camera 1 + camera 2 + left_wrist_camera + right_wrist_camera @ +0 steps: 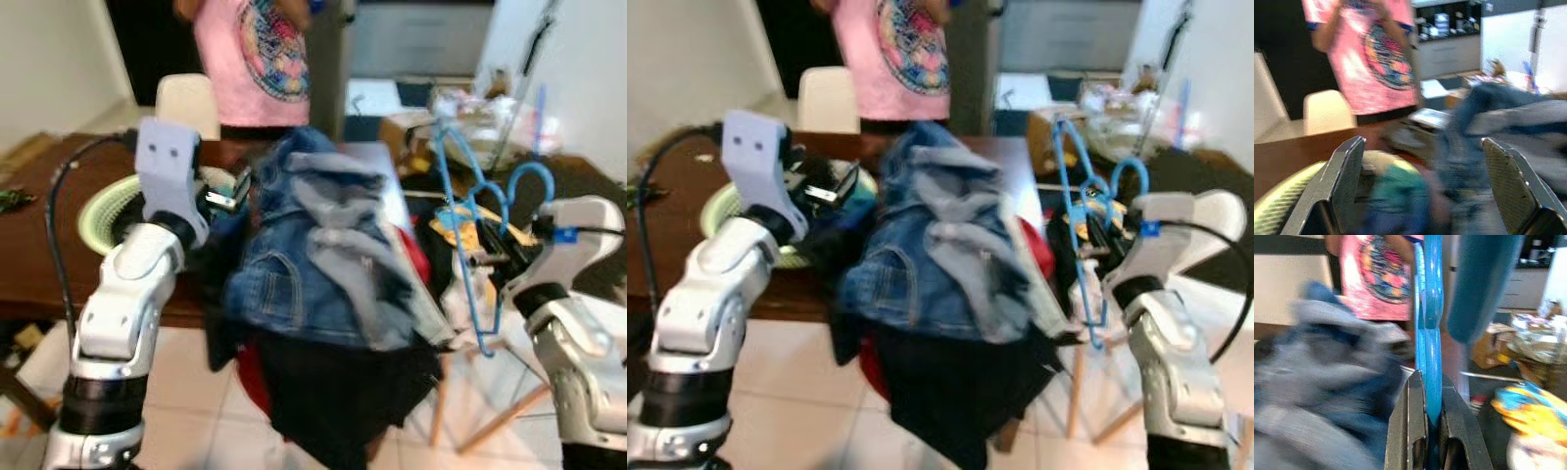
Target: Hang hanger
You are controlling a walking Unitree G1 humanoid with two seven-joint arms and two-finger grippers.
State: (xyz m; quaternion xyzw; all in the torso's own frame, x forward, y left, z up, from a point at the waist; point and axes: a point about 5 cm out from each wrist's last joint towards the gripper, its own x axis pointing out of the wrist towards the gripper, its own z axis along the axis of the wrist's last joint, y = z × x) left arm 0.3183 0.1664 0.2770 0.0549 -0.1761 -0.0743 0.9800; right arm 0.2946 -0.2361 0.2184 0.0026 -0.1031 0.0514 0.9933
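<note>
I am seeing my right claw pinching shut on the blue hanger at the near right, its hook curling up beside the wrist. To the left, my left claw is hovering wide open and holding nothing, near the denim jacket that is lying heaped over the brown table. A green basket is sitting behind that arm. Farther off, a person in a pink shirt is standing beside a white chair.

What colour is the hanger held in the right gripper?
Blue: the hanger shows best in the right wrist view, clamped in the right gripper.
</note>
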